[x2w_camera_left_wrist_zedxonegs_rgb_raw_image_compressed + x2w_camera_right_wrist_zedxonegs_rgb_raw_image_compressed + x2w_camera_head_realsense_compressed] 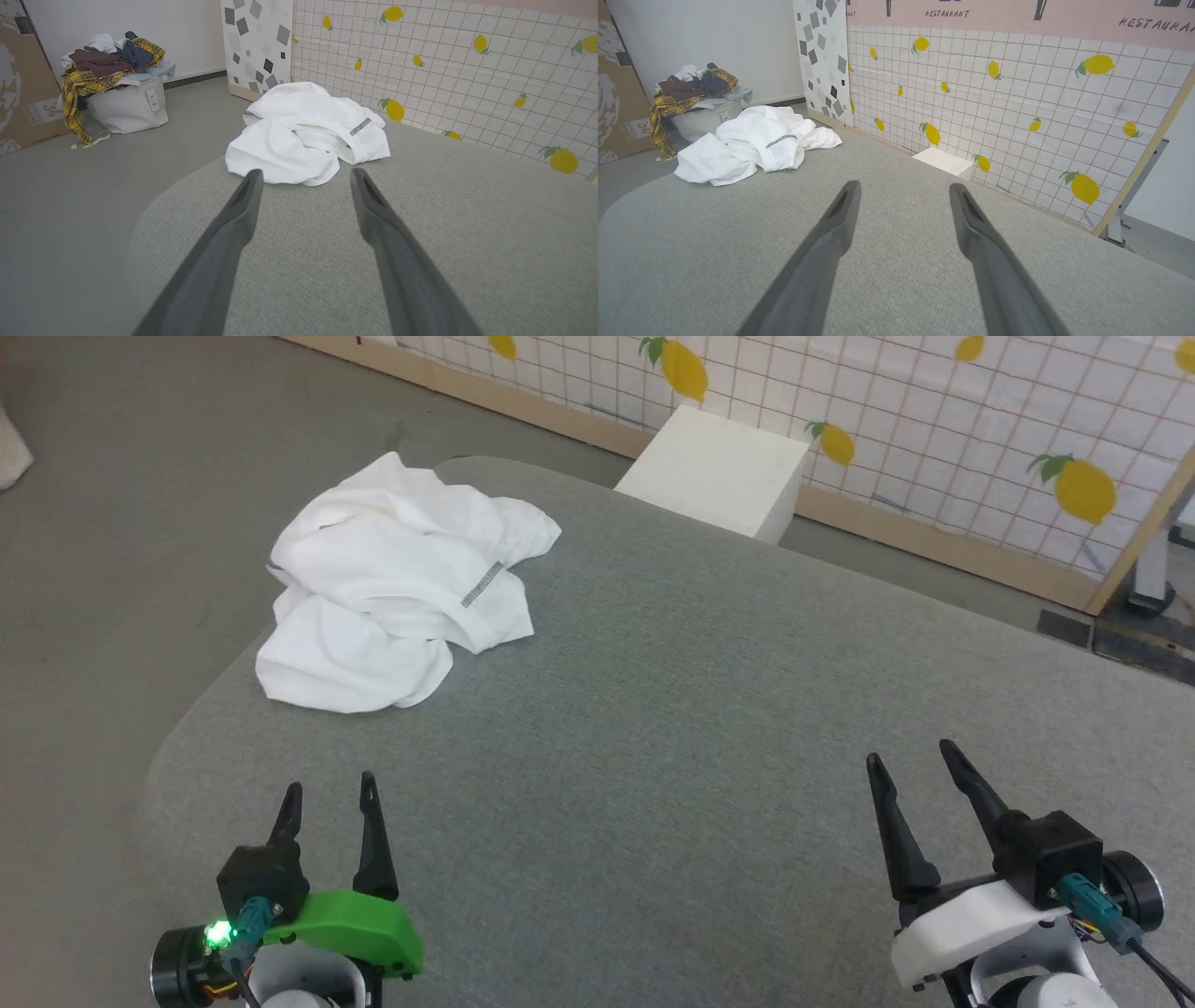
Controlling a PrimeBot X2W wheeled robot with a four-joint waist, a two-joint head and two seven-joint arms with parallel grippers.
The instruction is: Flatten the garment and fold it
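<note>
The white garment lies crumpled in a heap at the far left corner of the grey fabric table, a short grey stitched seam showing on top. The left wrist view has the garment just beyond the fingertips; the right wrist view has the garment far off at the upper left. My left gripper stands open near the table's front left, well short of the heap, nothing between its fingers. My right gripper is open at the front right, far from the cloth. The chest patch is hidden.
A white box stands on the floor behind the table against a lemon-patterned tiled wall. A bin heaped with mixed clothes sits on the floor beyond the table's left corner, next to a cardboard box. The table's rounded left edge runs close to the heap.
</note>
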